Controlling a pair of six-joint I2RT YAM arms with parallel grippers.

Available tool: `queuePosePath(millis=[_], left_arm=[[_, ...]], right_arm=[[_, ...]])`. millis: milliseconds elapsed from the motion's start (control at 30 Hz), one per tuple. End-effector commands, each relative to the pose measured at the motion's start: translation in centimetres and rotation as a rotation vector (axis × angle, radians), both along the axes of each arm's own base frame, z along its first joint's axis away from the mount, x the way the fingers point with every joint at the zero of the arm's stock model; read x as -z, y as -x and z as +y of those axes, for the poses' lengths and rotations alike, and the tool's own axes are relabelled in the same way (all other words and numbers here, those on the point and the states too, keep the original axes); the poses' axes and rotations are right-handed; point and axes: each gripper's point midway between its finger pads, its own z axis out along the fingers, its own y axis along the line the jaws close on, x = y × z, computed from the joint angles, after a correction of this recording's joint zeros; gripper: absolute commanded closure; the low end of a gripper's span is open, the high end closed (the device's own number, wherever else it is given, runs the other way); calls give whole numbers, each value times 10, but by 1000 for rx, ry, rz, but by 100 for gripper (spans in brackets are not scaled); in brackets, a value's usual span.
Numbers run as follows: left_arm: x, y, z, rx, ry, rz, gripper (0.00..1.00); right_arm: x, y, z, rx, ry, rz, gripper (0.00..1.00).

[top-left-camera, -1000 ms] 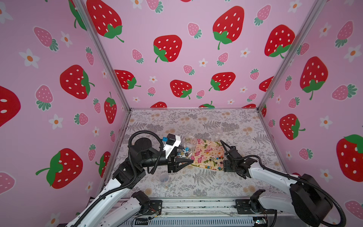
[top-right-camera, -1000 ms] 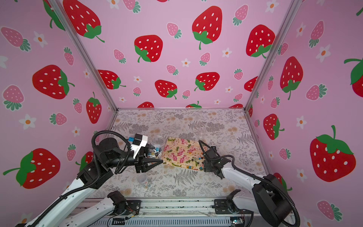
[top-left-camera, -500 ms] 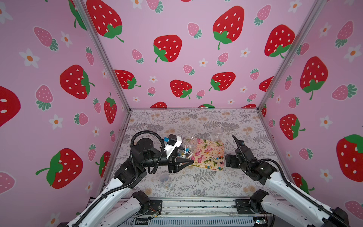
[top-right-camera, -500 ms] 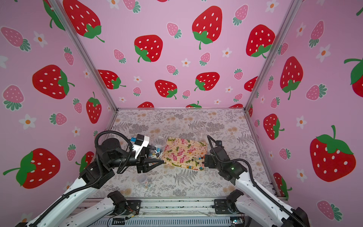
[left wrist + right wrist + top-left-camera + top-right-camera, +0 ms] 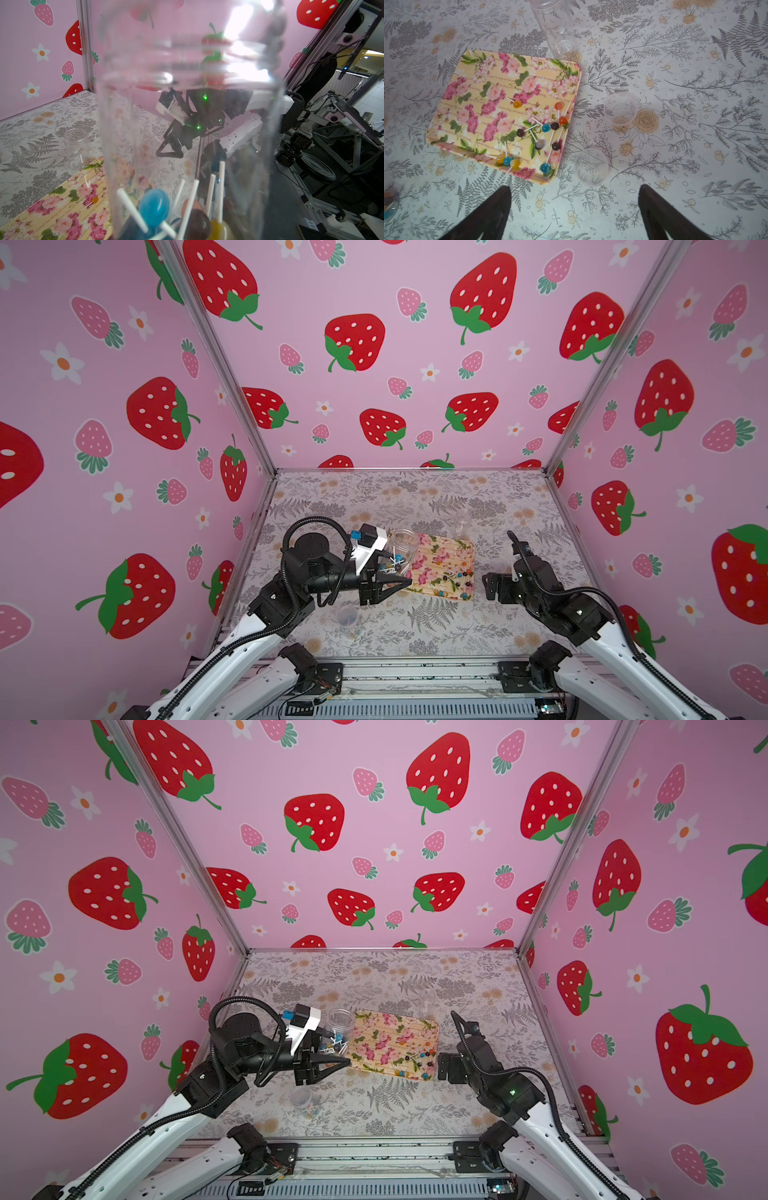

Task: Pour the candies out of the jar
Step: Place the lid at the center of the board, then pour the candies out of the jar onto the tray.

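Here the left gripper (image 5: 395, 569) clamps the jar (image 5: 402, 545) just beside the tray (image 5: 453, 547), mouth up, with candies (image 5: 154, 205) inside. The right gripper (image 5: 574, 187) hangs spread and empty off the tray's opposite edge. We should carry the mouth well over the tray and tip slowly, lest round heads roll off.

3 pink strawberry-print walls (image 5: 374, 364), silver corner posts (image 5: 227, 377), grey fern-patterned table cover (image 5: 415, 497)

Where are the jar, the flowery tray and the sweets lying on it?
jar (image 5: 408, 551): a top view, on its clear side wall.
flowery tray (image 5: 473, 97): right wrist view, on its bare printed floor.
candies (image 5: 546, 127): right wrist view, on one blue head.
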Motion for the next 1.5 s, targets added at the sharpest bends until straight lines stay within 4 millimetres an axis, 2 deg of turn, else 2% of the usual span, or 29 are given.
queuePosePath(millis=[0, 133, 400, 800, 1033, 1233, 1467], left_arm=[[-3, 0, -2, 11, 21, -16, 52], [9, -3, -2, -8, 4, 12, 53], [47, -15, -5, -46, -64, 118, 53], [120, -46, -24, -71, -237, 283, 52], [158, -62, -29, -98, -355, 366, 53], [197, -77, -25, -169, -474, 415, 53], [225, -95, -19, -245, -638, 427, 52]], right_arm=[[-13, 2, -3, 8, -14, -14, 2], [-18, 3, -1, -3, -27, -16, 2], [-31, 3, 0, -24, -35, -48, 1], [-44, 6, 4, -40, -96, -85, 0], [-54, 13, -6, -20, -129, -138, 0], [-57, 18, -9, -24, -142, -147, 1], [-51, 22, -6, -35, -157, -122, 1]])
